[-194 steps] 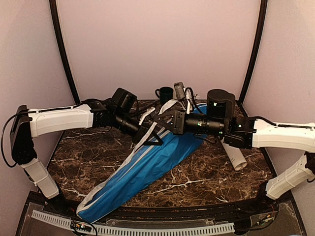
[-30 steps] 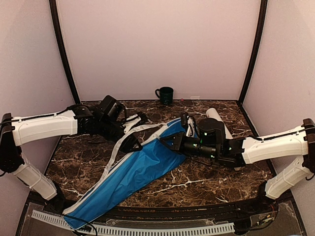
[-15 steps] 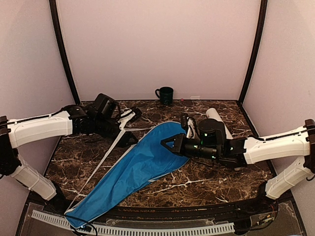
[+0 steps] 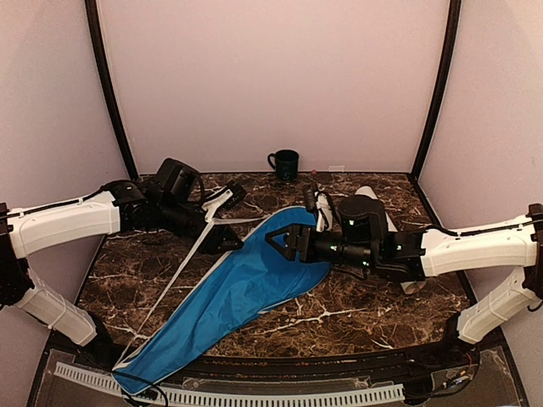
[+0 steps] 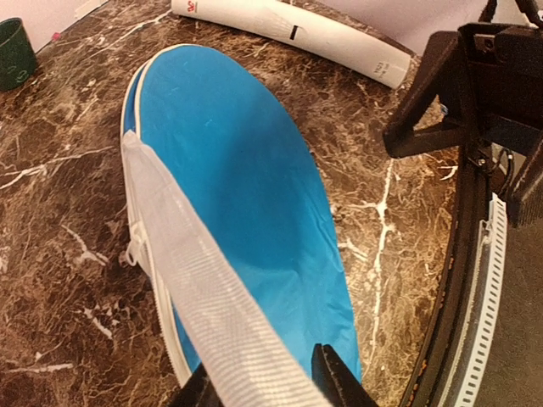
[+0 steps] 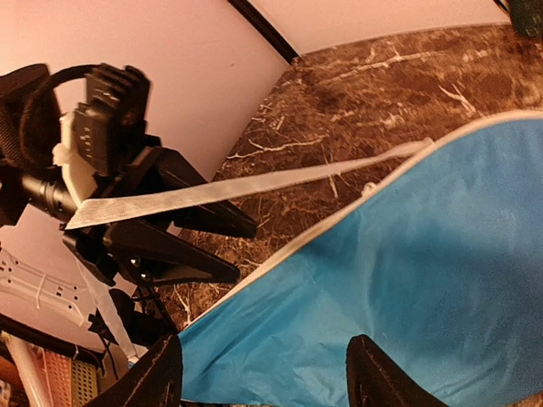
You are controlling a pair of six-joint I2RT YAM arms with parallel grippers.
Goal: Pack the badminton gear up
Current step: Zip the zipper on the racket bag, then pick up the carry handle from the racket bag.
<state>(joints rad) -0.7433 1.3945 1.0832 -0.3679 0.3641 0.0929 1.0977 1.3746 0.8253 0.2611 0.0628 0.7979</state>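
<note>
Blue cover (image 4: pixel 229 297) is lying diagonally on the table (image 4: pixel 356 314), lower left to centre.
Top view: the left gripper (image 4: pixel 227 242) and right gripper (image 4: pixel 273 242) are hovering at its upper end. Left wrist: a white strap (image 5: pixel 195 288) is running over the outside of the gripper, not between the fingers (image 5: pixel 333 381). Right wrist: fingers (image 6: pixel 157 373) are standing apart, empty, over blue fabric.
</note>
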